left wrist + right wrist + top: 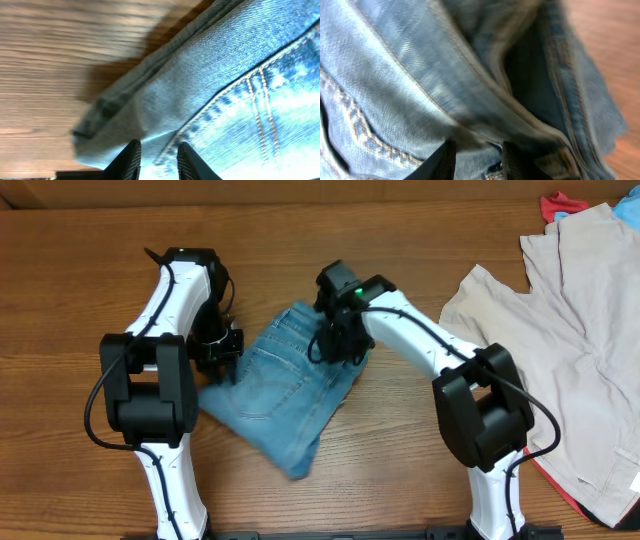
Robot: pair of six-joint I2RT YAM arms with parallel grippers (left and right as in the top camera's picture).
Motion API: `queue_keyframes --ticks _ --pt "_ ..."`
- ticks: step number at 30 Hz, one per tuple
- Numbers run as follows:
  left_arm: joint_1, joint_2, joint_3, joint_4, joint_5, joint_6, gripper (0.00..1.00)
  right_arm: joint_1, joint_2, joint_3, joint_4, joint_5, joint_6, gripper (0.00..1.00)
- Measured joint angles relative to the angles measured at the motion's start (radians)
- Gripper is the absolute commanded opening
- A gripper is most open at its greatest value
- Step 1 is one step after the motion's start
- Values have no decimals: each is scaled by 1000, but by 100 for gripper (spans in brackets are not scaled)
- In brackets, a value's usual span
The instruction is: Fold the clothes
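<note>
Left tool (157, 157) and right tool (476, 160) both point downward.

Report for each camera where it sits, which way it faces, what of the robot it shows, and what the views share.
Overhead: above the wooden table, looking down; both arms and the light blue denim jeans show.
Left wrist: on the left arm, facing along the left pincer at denim and bare wood.
Right wrist: on the right arm, facing along the right pincer at denim folds.
Shared: all three see the jeans.
</note>
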Motion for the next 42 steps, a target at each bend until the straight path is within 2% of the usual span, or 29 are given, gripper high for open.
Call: queue_keyframes --ticks 5,8,9,10,11,12,15,23,35,39,41,42 --pt "-31 0 0 34 72 16 28 -24 0 0 35 43 -25 34" --pt "-47 -3 -1 111 96 22 33 -25 0 0 35 50 -32 34" --pt "-50 -8 -2 143 100 26 38 -24 0 0 35 50 -32 34" --pt "-52 -14 -3 172 104 27 50 -24 0 0 35 50 -34 34" --pt "-52 -24 -4 199 107 34 68 -24 0 0 35 50 -34 34" --pt "-51 -38 -6 243 108 38 76 -24 0 0 35 50 -35 34" --pt "-51 -76 -6 341 119 45 83 -24 0 0 35 51 -37 34" --pt "-51 -81 -5 434 183 118 84 -24 0 0 32 54 -40 34" --pt "-51 48 -2 507 349 161 80 -24 0 0 24 58 -41 34" --pt "-55 70 5 495 435 211 70 -24 0 0 21 62 -40 34" --pt "-60 81 9 483 466 247 57 -24 0 0 16 70 -40 34" --pt "-65 87 9 476 477 270 44 -24 0 0 15 73 -41 34"
